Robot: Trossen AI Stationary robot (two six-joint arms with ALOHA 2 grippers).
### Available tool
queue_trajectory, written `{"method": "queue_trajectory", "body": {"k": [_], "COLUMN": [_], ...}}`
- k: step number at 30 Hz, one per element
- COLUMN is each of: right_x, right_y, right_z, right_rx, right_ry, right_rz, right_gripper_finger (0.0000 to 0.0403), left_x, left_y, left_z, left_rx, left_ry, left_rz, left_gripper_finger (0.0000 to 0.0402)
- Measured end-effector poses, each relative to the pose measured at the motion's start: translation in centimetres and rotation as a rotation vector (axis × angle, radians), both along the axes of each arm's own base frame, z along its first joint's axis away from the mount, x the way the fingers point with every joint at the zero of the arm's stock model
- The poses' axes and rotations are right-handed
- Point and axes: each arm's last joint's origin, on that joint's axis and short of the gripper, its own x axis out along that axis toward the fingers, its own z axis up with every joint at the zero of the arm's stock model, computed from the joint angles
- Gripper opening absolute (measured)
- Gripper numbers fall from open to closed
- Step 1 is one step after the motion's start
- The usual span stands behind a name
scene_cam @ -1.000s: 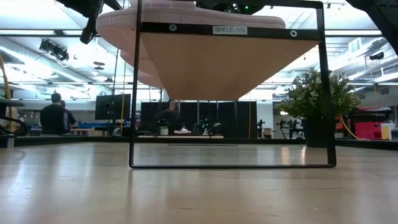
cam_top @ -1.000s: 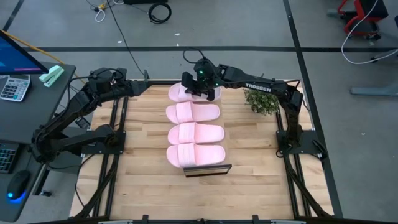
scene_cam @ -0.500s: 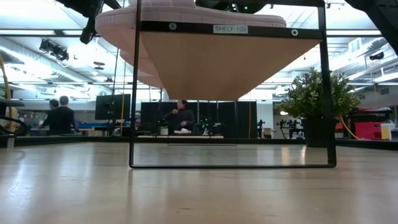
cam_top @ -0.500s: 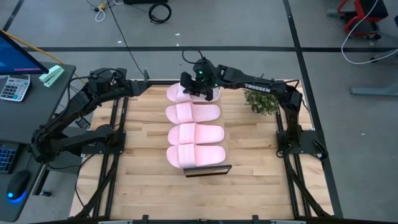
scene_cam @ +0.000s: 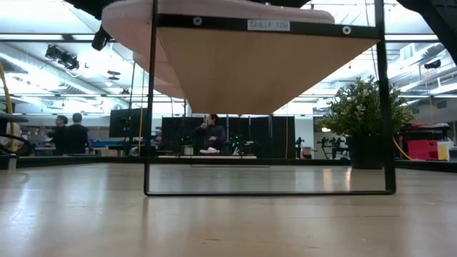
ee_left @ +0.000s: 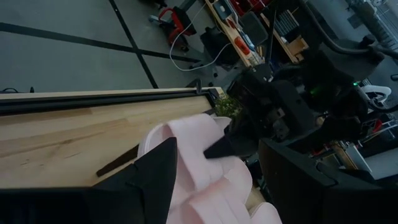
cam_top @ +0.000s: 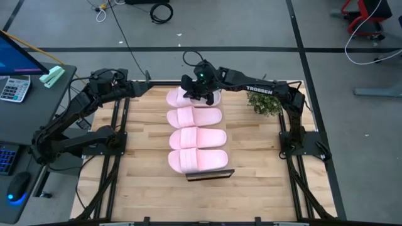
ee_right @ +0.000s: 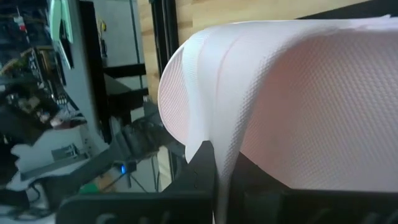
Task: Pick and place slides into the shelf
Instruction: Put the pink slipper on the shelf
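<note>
Around my table I see a grey floor [cam_top: 251,25] crossed by dark tape lines, with loose cables [cam_top: 160,11] lying on it. A desk [cam_top: 25,113] beside me carries a calculator [cam_top: 14,88] and a mouse [cam_top: 19,183]. Level across, a dim hall with ceiling lights, a potted plant [scene_cam: 364,114], and people [scene_cam: 71,132] at benches.

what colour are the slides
Pale pink, all four slides; clearest in the high view.
</note>
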Motion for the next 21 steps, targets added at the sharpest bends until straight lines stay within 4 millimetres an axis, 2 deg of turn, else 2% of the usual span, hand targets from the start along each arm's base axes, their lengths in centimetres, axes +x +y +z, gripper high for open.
{"method": "queue_trajectory", "body": {"k": [16,21], "right_x": [-0.2,-0.4], "right_y": [0.1,0.3], "right_z": [-0.2,-1.9], "right_rx": [0.008,0.041], "right_ry": [0.023,0.058], "right_rz": [0.040,0.043], "right_gripper_finger": [0.0007,0.0007], "left_x": [0.0,0.0], "left_y": [0.0,0.0], "left_z": [0.0,0.0], "left_rx": [0.000,0.000], "left_ry": [0.000,-0.001], "left_rz": [0.000,0.000], "left_gripper_finger": [0.0231,0.0231]}}
